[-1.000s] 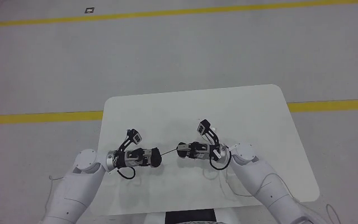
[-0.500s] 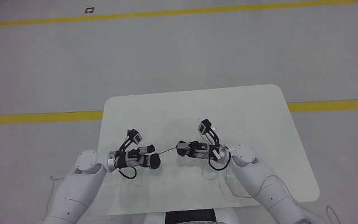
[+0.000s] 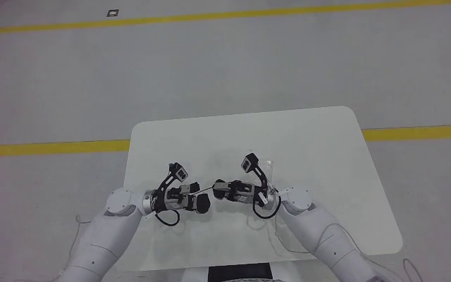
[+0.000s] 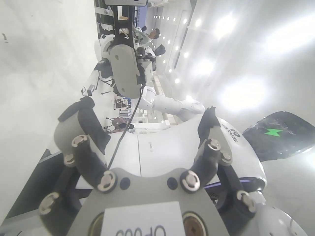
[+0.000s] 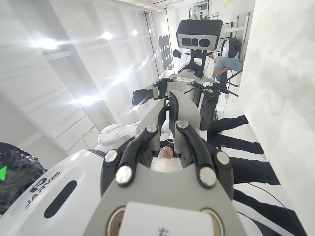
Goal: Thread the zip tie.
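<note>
**Q:** Where do your hands sit?
**A:** In the top view they are at lower centre of the frame, over the near half of the white desk point(image 3: 317, 141). Your left hand point(image 3: 199, 200) and right hand point(image 3: 218, 189) face each other tip to tip, just beside one another.

**Q:** What is the left hand's state?
**A:** Wide. The left wrist view shows its black-padded fingers point(image 4: 85, 119) spread far apart.

**Q:** And the right hand?
**A:** Narrow. In the right wrist view your right hand point(image 5: 167, 101) has its fingers drawn close, with only a slim gap between them. It appears to pinch one end of the tie, but the contact point itself is hidden.

**Q:** Where is the zip tie?
**A:** The zip tie point(image 3: 201, 189) is a thin strip running from the right hand's tip across to the left hand, slightly slanted in the top view. In the left wrist view the strip point(image 4: 122, 136) runs from the right hand into the left hand's open gap. It passes closer to one finger and reaches toward the palm plate.
</note>
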`<action>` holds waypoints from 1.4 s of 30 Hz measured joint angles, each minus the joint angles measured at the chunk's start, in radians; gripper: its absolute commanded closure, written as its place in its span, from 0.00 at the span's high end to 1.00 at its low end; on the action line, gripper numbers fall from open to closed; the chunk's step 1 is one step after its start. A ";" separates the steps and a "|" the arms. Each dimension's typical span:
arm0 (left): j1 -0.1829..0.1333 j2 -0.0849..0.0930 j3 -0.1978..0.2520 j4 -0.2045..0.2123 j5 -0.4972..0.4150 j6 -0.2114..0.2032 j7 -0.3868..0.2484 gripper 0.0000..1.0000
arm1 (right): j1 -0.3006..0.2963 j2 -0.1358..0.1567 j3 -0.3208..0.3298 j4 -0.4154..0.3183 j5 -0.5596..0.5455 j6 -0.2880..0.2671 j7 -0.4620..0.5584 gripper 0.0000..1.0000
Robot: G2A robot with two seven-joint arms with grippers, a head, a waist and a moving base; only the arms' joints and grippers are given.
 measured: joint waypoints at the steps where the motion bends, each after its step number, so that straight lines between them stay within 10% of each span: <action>1: 0.000 0.000 0.000 0.000 0.000 0.000 0.000 1.00 | 0.000 0.000 0.000 0.000 0.000 0.000 0.000 0.00; 7: 0.003 0.002 0.007 -0.027 0.023 -0.007 0.041 1.00 | -0.008 0.006 -0.002 -0.033 -0.055 0.022 -0.034 0.00; 9: 0.001 0.004 0.006 -0.029 0.032 -0.013 0.040 0.69 | -0.009 0.009 -0.002 -0.040 -0.075 0.030 -0.037 0.00; 11: 0.000 0.005 0.006 -0.030 0.039 -0.015 0.040 0.65 | -0.011 0.012 0.000 -0.047 -0.092 0.038 -0.043 0.00; 15: -0.002 0.008 0.007 -0.029 0.047 -0.017 0.043 0.80 | -0.026 0.016 0.015 -0.063 -0.061 0.027 -0.036 0.00; 31: -0.002 0.011 0.021 -0.019 -0.008 -0.037 0.036 0.75 | -0.043 0.021 0.017 -0.056 0.018 0.028 0.015 0.00; 42: -0.001 0.016 0.024 -0.015 -0.015 -0.046 0.029 0.46 | -0.019 0.024 -0.004 -0.053 -0.073 0.040 -0.021 0.00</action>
